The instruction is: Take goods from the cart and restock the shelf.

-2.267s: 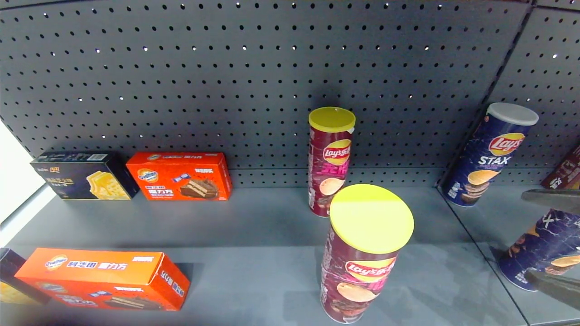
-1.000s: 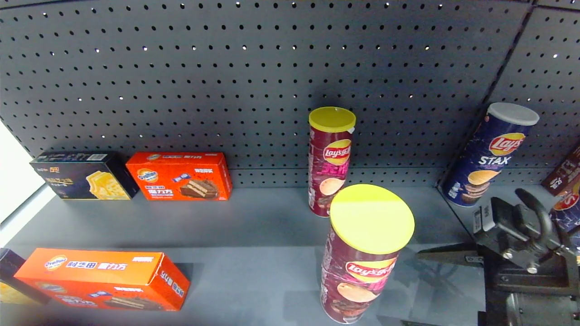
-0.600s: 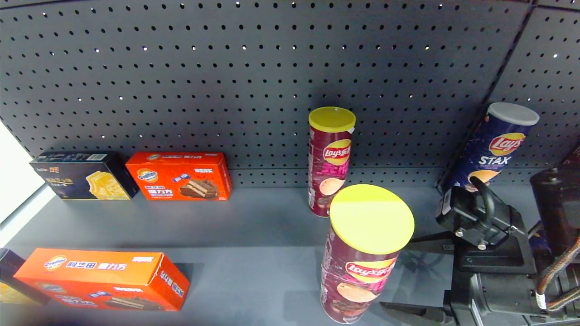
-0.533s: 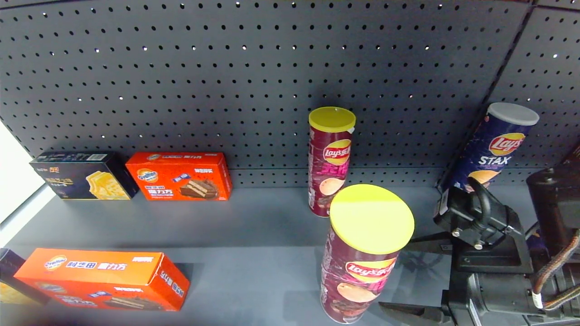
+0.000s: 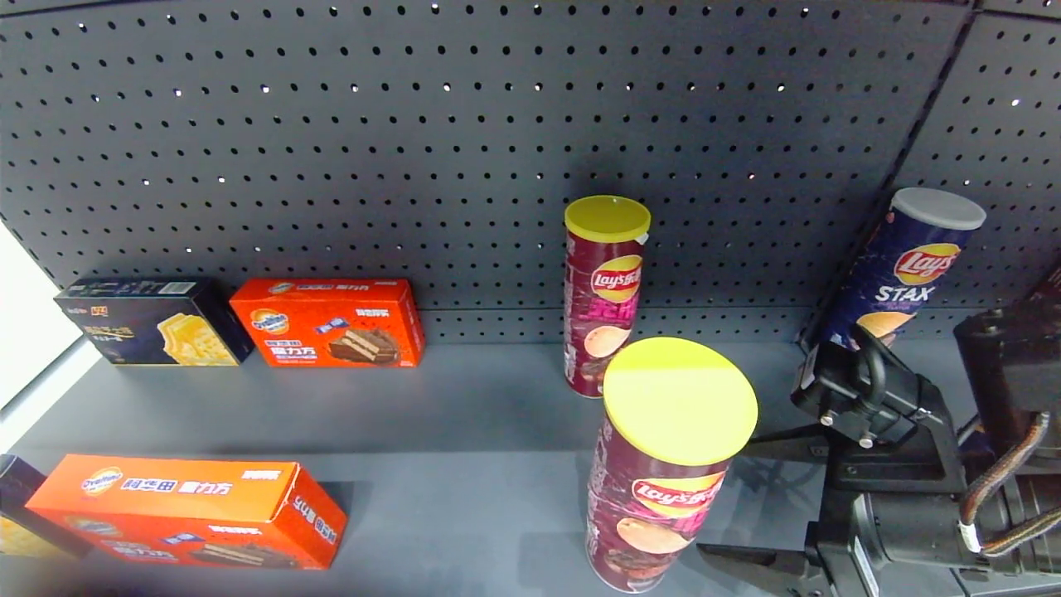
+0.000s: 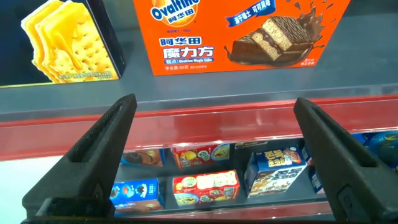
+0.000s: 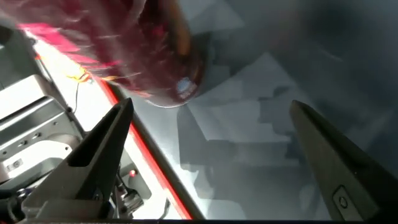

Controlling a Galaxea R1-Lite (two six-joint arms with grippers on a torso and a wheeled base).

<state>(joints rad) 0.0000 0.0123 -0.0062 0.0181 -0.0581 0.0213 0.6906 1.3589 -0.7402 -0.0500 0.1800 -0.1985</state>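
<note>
Chip can (image 5: 663, 464): 1 tall maroon tube with a flat yellow lid and printed crisps, stood upright at the front of the shelf (image 5: 456, 414), directly before 1 matching can (image 5: 605, 290) by the pegboard. It is judged light, stiff-walled yet crushable, glossy and likely slippery, and easily tipped. It is best taken across the mid-body, not by the lid. Right gripper (image 5: 733, 496) is held just beside its lower flank, fingers spread wide, nothing pinched. Left gripper (image 6: 214, 102) is likewise spread and empty, faced at the shelf front below 1 orange box (image 6: 242, 34).
</note>
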